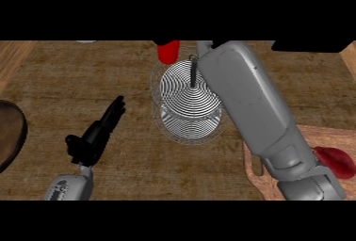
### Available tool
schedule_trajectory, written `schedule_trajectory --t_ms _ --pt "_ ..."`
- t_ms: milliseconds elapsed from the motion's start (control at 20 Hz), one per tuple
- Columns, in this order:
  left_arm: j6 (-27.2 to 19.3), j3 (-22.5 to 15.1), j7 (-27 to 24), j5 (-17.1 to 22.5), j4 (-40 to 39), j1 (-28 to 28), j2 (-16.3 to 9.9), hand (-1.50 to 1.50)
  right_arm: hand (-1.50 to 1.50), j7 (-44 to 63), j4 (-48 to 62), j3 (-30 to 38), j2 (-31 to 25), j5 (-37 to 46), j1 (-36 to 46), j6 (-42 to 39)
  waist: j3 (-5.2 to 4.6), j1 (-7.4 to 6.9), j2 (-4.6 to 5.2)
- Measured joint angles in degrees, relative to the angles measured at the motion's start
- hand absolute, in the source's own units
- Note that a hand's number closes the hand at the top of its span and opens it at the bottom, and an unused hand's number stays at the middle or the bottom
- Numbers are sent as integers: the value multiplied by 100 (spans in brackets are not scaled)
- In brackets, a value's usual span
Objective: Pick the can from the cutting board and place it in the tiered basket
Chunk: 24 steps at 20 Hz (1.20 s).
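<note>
A red can shows at the view's top edge, over the far rim of the wire tiered basket, and is partly cut off there. My right forearm reaches from the lower right across the basket's right side up to that edge. The right hand itself lies mostly beyond the edge and barely shows. The cutting board lies at the right, mostly under that forearm. My left hand rests open to the left of the basket, fingers straight and pointing away, holding nothing.
A red rounded object sits on the cutting board at the right edge. A dark round dish shows at the left edge. A black object lies at the top right. Wooden counter surrounds the basket.
</note>
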<state>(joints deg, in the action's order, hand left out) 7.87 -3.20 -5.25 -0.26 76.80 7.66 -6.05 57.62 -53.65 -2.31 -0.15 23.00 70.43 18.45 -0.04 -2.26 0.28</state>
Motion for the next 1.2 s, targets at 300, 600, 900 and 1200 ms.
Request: schedule_trajectory --t_ms 300,600,900,1200 --pt "-50 59 111 23 94 -30 12 0 -150 -29 -51 -42 -30 -244 72 747 0 99 -26" --pt "-93 132 109 32 149 -172 -19 0 -150 101 -133 -168 -394 929 27 1467 -4 274 -86" --pt "-171 222 45 40 144 -316 -25 0 -150 166 -990 118 -1169 1671 -447 1724 2 502 -145" --pt "-152 304 24 100 239 -504 -80 0 -150 206 -2881 563 -1652 1599 -1684 1714 11 650 -183"
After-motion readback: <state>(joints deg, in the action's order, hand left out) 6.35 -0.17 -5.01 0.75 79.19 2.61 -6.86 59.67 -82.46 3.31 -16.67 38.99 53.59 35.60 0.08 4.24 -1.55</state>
